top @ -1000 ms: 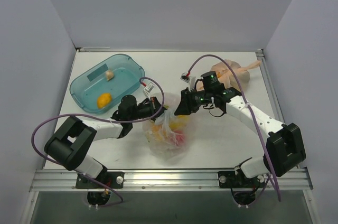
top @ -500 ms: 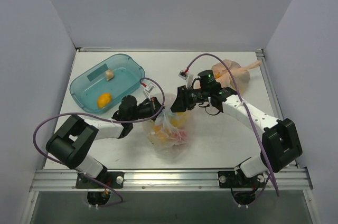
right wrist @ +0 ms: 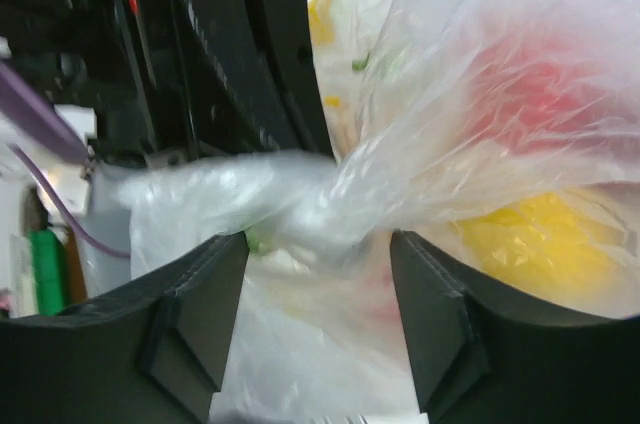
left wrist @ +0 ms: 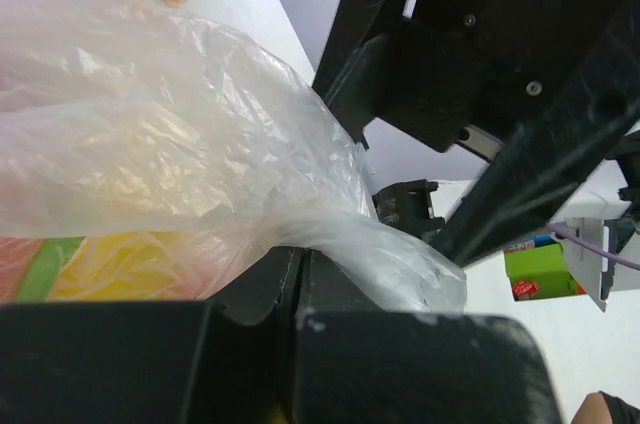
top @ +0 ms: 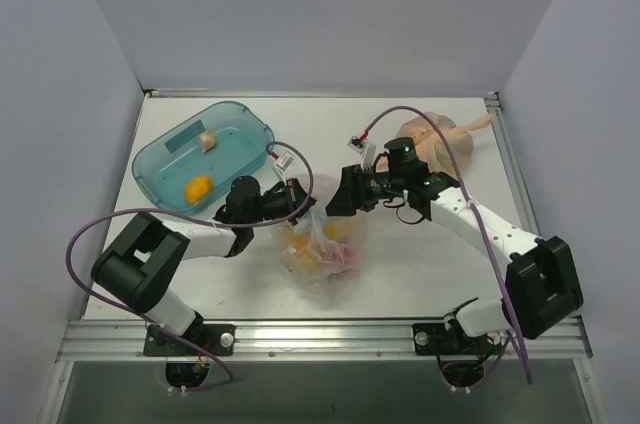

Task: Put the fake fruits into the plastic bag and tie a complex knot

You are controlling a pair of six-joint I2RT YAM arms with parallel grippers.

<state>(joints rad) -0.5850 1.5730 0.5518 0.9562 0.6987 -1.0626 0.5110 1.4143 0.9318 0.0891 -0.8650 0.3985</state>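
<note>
The clear plastic bag (top: 320, 254) lies at table centre with yellow, red and orange fake fruits (top: 335, 232) inside. My left gripper (top: 298, 206) is shut on a strand of the bag's upper edge; the left wrist view shows the jaws (left wrist: 300, 256) pressed together on clear plastic (left wrist: 390, 264). My right gripper (top: 335, 206) is open, its fingers (right wrist: 205, 314) on either side of the bag's twisted neck (right wrist: 320, 204), not pinching it. Yellow fruit (right wrist: 540, 234) and red fruit (right wrist: 520, 94) show through the film. I cannot tell if the neck is knotted.
A teal tray (top: 245, 119) at back left holds an orange fruit (top: 197, 187) and a small pale piece (top: 207, 141). A peach-orange tied bag (top: 440, 134) lies at back right, behind my right arm. White walls close in the table.
My right gripper is still at the bag's neck, close to my left gripper. The top of the bag has been drawn up and gathered between them. My left arm has barely moved.
</note>
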